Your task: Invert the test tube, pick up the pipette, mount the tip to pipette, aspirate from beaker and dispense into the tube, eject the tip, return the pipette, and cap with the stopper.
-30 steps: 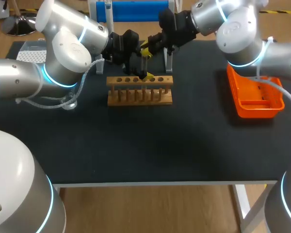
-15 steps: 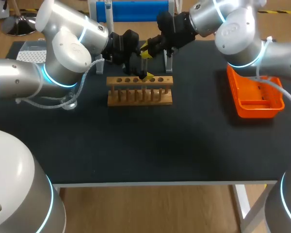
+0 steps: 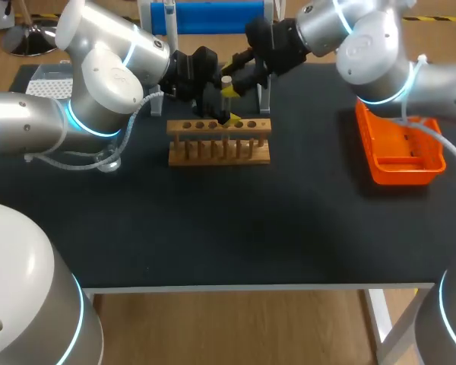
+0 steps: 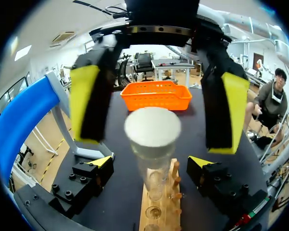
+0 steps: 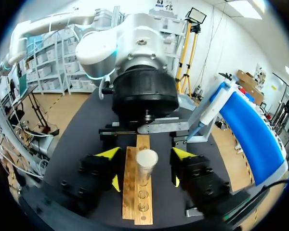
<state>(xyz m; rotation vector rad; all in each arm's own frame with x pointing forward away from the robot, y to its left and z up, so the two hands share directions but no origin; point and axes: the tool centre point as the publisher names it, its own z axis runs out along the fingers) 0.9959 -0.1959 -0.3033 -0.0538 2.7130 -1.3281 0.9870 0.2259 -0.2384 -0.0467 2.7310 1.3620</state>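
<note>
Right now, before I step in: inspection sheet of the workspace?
Surface: black tabletop, no spills seen.
Job's things: glass test tube with white stopper upright in wooden rack; blue-topped white stand behind; white perforated box far left.
Clutter: orange plastic tray, contents cannot tell.
Grippers: left gripper and right gripper both open, fingers either side of the tube, not touching.
Cables: clear hose hangs low by left arm; white cable above tray.
Surroundings: nothing seen reaching in.

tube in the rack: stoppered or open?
Stoppered. A white stopper sits on the mouth of the test tube, which stands upright in the wooden rack.
</note>
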